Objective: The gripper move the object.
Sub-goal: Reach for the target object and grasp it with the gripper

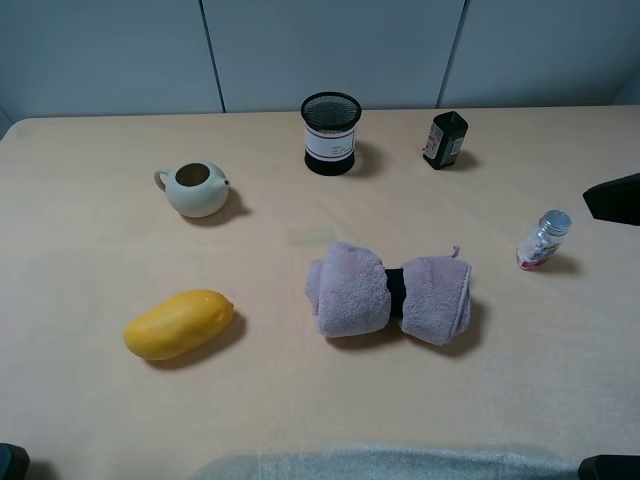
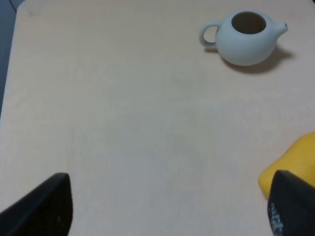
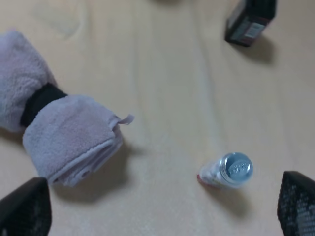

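both the left gripper and right gripper gape wide, empty; the towel lies lengthwise left-right.

I have the towel just right of centre in the lower half of the overhead frame. It is a soft, pale mauve-pink roll, pinched at its middle by a black band so the two ends puff out like a bow. It lies flat on the surface, long axis running left to right, with a small loop poking out at its upper right corner. On the right wrist feed one puffed end fills the left of frame, clear of the right gripper. I see only that gripper's two black textured fingertips in the bottom corners, spread wide and empty. The left gripper is likewise spread wide, holding nothing.
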### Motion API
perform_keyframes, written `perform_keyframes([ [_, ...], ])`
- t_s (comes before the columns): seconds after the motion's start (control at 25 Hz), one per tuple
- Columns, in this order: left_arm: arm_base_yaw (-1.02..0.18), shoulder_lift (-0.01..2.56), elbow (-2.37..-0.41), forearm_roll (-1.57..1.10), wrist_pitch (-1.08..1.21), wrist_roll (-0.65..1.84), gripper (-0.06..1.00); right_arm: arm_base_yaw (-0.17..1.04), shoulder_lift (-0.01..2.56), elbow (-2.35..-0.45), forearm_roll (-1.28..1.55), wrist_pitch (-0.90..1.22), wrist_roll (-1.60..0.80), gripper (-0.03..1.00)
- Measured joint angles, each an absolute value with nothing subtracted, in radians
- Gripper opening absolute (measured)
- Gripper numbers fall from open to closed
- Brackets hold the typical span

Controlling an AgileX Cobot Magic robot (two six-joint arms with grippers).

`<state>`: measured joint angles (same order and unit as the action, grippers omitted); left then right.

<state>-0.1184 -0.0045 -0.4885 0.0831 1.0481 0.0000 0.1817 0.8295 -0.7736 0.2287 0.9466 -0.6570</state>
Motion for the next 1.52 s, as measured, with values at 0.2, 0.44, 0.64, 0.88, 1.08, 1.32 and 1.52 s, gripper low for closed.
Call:
perform_keyframes([
  [0.2, -0.118, -0.004, -0.489, 0.083, 1.048, 0.0, 0.79, 0.335, 0.946, -0.823, 0.141, 0.939, -0.632, 0.69],
  [0.44, -0.118, -0.004, -0.489, 0.083, 1.048, 0.0, 0.79, 0.511, 1.051, -0.835, 0.056, 0.924, -0.58, 0.69],
  [0.64, -0.118, -0.004, -0.489, 0.083, 1.048, 0.0, 0.79, 0.61, 1.145, -0.835, 0.048, 0.915, -0.577, 0.69],
  [0.88, -0.118, -0.004, -0.489, 0.083, 1.048, 0.0, 0.79, 0.669, 1.275, -0.835, 0.048, 0.859, -0.586, 0.69],
  [1.08, -0.118, -0.004, -0.489, 0.083, 1.048, 0.0, 0.79, 0.671, 1.388, -0.835, 0.089, 0.809, -0.622, 0.69],
  [1.32, -0.118, -0.004, -0.489, 0.083, 1.048, 0.0, 0.79, 0.671, 1.502, -0.835, 0.119, 0.762, -0.656, 0.69],
  [1.52, -0.118, -0.004, -0.489, 0.083, 1.048, 0.0, 0.79, 0.671, 1.572, -0.835, 0.131, 0.715, -0.66, 0.69],
])
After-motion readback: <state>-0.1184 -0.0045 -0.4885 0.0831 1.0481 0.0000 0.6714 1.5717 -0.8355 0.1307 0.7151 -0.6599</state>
